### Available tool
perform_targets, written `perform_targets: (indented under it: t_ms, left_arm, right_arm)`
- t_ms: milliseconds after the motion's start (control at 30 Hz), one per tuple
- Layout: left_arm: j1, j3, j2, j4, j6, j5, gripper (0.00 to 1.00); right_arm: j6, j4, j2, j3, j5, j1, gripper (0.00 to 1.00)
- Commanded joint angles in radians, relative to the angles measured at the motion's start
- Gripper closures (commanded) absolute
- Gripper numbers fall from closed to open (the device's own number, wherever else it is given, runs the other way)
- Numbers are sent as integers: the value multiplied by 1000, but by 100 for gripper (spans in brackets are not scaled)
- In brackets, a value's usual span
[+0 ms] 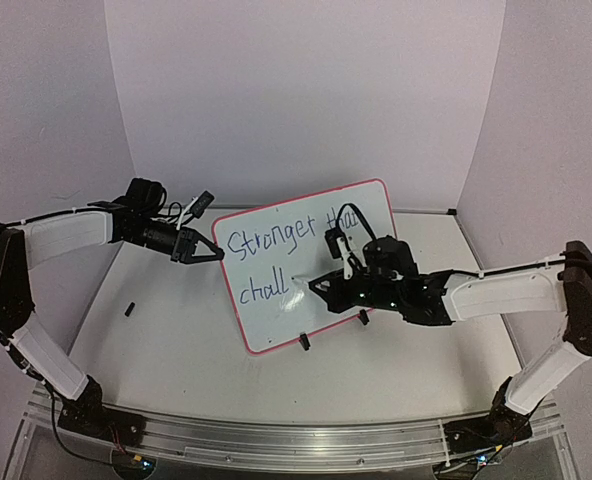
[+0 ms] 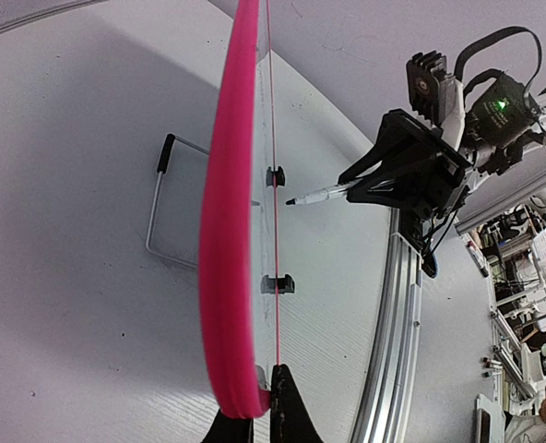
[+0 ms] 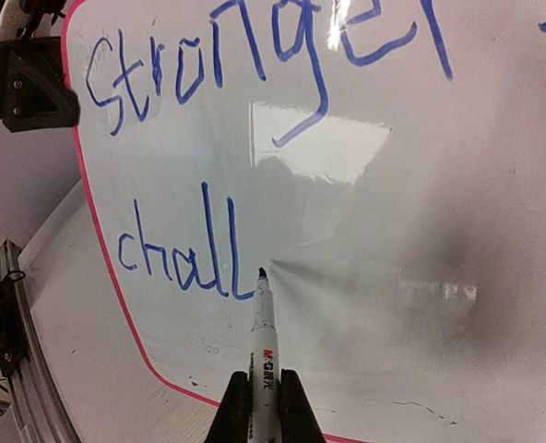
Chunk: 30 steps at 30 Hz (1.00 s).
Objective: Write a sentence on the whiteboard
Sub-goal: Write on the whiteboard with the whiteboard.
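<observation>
The whiteboard [image 1: 276,310] stands upright on two black clip feet, tilted, in the middle of the table. Blue lettering [image 1: 276,240] on it reads "Stronger tha" above "chall" [image 3: 176,254]. My left gripper [image 1: 216,254] is shut on the board's red-pink left rim [image 2: 229,277]. My right gripper [image 1: 321,285] is shut on a white marker [image 3: 265,346]; its black tip [image 3: 261,273] sits just right of the last "l", at or just off the board. The marker also shows in the left wrist view [image 2: 324,194], a short gap from the board edge.
A small black marker cap [image 1: 130,309] lies on the table left of the board. A wire stand [image 2: 167,208] sits behind the board. The aluminium rail [image 1: 276,435] runs along the near table edge. White walls close in the back and sides.
</observation>
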Motion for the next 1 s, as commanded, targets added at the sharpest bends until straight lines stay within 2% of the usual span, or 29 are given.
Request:
perform_targets:
  t_ms: [0,567,967]
  left_arm:
    - [-31,26,18,5,65,-37,100]
    - [-30,26,19,3,66,-36,100]
    - [-31,26,16,3,67,-35,100]
  right_arm:
    - [-14,4,-29,16,15,-3,100]
    - [0,20,47,32,1,-3,100]
    - [4,-2,-7,4,75,-5,100]
